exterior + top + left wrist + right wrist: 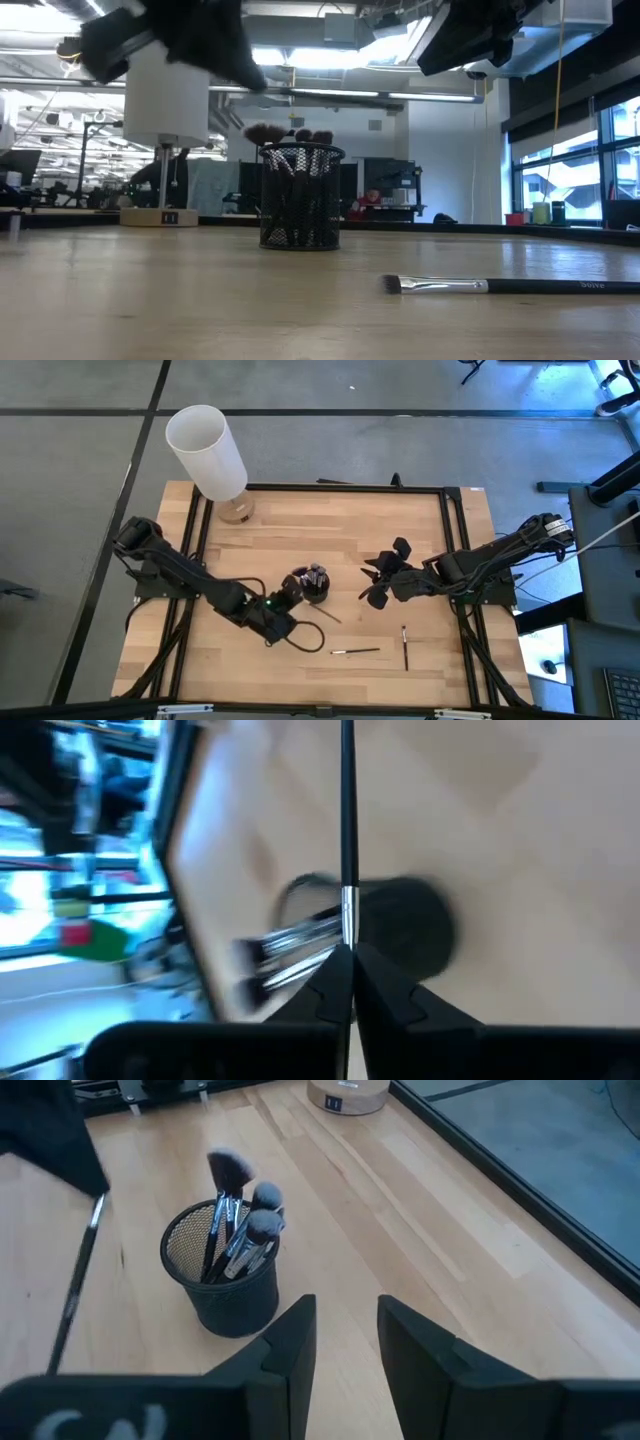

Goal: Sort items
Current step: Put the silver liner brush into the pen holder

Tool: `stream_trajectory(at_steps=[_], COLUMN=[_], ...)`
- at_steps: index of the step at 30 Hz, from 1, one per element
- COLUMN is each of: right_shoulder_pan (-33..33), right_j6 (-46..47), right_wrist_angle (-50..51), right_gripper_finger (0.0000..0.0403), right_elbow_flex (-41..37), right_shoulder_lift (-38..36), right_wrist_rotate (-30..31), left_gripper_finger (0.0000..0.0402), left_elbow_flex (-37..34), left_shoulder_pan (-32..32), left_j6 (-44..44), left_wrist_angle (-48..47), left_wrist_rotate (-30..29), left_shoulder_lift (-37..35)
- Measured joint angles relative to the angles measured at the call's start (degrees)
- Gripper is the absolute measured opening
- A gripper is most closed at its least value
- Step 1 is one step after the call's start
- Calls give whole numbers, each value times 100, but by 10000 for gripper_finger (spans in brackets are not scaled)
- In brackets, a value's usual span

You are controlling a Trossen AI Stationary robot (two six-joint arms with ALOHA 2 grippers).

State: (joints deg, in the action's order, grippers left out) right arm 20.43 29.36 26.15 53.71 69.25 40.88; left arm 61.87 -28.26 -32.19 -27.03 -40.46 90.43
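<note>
- I have the left pincer (350, 982) clamped on one brush (347, 830) just beside the mesh cup (315, 586); I judge the next step is tipping it upright and centring it over the rim before release.
- Two brushes (356, 651) lie loose on the desk (300, 520).
- My left arm reaches well above the desk, wrist angled toward the cup.
- My right pincer (345, 1340) hovers fingers apart, empty, facing the cup.
</note>
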Motion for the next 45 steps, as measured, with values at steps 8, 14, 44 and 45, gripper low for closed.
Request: stream_trajectory(at_steps=[8, 14, 44, 45], right_shoulder_pan=[0, 0, -227, -227], right_j6=[42, 64, -50, -50], right_wrist_angle=[-3, -9, -13, -13], right_gripper_finger=[110, 110, 110, 110], right_elbow_flex=[-118, -118, -120, -120], right_shoulder_lift=[0, 0, 0, 0], right_wrist_rotate=[-11, -52, -44, -46], left_gripper_finger=[4, 4, 4, 4], left_elbow_flex=[566, 581, 586, 586], left_shoulder_pan=[154, 365, 968, 937], left_j6=[-856, -1551, -1349, -1420], left_wrist_angle=[-165, -633, -2711, -2714], left_wrist_rotate=[-812, -1182, -618, -656], left_shoulder_lift=[-61, -61, -382, -382])
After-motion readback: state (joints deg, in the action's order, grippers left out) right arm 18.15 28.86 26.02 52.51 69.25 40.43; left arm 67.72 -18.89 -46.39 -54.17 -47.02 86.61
